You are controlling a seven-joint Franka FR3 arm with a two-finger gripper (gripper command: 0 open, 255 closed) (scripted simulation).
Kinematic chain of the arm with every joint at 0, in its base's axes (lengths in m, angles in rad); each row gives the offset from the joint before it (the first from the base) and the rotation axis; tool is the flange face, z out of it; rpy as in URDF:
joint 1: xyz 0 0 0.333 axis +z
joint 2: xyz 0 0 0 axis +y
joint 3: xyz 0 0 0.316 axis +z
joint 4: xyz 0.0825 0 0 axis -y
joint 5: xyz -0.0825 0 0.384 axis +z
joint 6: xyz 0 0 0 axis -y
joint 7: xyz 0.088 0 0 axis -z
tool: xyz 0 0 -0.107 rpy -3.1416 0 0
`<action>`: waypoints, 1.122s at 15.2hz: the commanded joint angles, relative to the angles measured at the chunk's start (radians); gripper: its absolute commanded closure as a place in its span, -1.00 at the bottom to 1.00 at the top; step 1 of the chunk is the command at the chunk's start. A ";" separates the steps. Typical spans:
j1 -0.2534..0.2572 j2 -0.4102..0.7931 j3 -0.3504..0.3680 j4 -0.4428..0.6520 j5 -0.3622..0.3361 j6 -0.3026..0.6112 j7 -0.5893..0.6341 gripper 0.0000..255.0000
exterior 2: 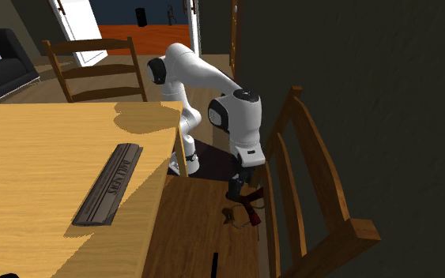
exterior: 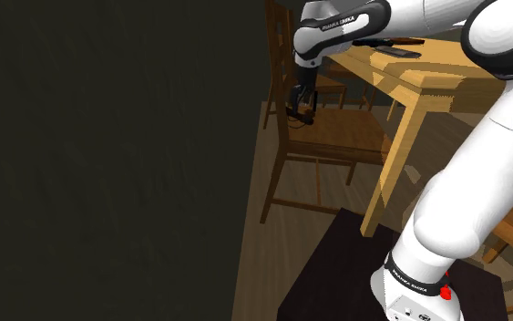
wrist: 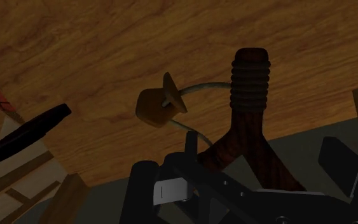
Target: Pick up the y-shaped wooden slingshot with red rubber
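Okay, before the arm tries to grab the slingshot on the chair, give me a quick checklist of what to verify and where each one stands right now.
1. Target found: the slingshot lies on the chair seat. Ok.
2. Position: the gripper sits low over the seat, at the slingshot's fork end. Ok.
3. Opening: the fingers stand apart with the fork between them. Ok.
4. Hold: the fork is not clasped yet, and a gap shows beside one finger. Not ok.
5. Closing path: the pouch lies beside the handle, and its band runs back toward the fork. Cannot tell.
6. Room from the chair back for lifting. Cannot tell.
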 commanded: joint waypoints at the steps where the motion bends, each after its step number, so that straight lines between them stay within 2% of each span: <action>1: -0.003 0.009 -0.005 -0.011 0.002 0.025 -0.005 -1.00; 6: -0.004 0.021 -0.008 -0.074 0.002 0.099 -0.002 -1.00; 8: -0.004 0.021 -0.008 -0.074 0.002 0.099 -0.002 -1.00; 9: -0.004 0.022 -0.008 -0.072 0.002 0.098 -0.002 1.00; 17: -0.004 0.021 -0.008 -0.074 0.002 0.098 -0.001 1.00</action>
